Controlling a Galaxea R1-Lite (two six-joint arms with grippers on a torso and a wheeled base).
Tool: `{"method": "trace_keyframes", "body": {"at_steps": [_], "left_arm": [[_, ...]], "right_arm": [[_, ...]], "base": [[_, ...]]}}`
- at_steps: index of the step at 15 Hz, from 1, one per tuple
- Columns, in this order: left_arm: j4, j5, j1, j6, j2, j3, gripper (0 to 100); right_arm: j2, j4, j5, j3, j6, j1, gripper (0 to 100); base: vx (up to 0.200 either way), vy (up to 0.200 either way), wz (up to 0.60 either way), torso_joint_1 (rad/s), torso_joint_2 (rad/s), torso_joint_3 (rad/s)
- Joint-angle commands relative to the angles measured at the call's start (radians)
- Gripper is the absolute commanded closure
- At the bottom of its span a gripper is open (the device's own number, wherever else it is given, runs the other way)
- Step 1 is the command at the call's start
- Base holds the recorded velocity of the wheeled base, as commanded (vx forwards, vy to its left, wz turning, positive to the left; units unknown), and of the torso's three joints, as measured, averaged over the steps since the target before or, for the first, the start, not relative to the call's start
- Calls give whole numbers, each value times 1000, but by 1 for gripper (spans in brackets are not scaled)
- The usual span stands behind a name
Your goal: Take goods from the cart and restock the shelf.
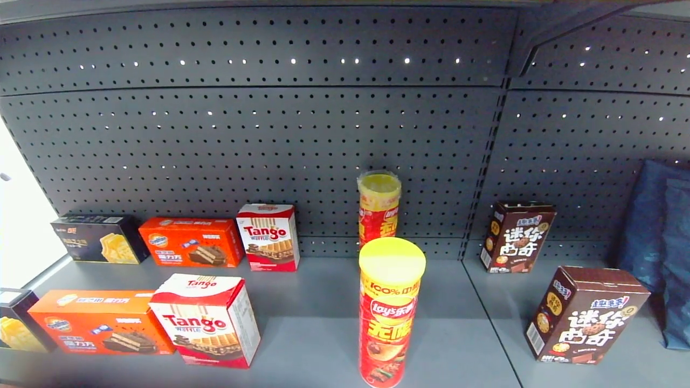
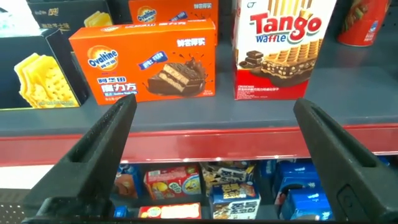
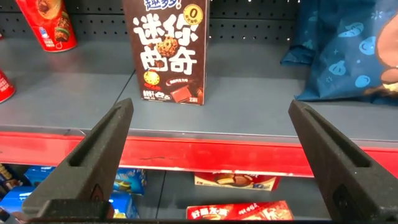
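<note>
1. On the grey metal shelf (image 1: 323, 302), we see a tall red chip can with a yellow plastic lid (image 1: 389, 323) upright between a red-and-white cardboard wafer box (image 1: 207, 320) and a brown cardboard cookie box (image 1: 585, 315).
2. Facing the shelf front, we find the left gripper (image 2: 214, 106) and right gripper (image 3: 209, 104) spread wide, holding nothing.

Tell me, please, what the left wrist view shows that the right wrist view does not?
Only the left wrist view: the open left gripper, a black biscuit box, an orange box and a red-and-white wafer box. Only the right wrist view: the open right gripper, a brown cookie box and blue bags. Both: the grey shelf with its red front edge, packaged goods on the level beneath, and a red chip can at the picture's edge, possibly the same one.
</note>
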Motion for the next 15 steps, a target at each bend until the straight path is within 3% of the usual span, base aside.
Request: {"method": "trace_keyframes", "body": {"at_steps": [1, 15], "left_arm": [[0, -1, 0, 0, 1, -1, 0], [0, -1, 0, 0, 1, 1, 0]], "right_arm": [[0, 0, 1, 0, -1, 0, 0], [0, 0, 1, 0, -1, 0, 0]], "base": [[0, 0, 0, 0, 0, 0], [0, 0, 0, 0, 0, 0]]}}
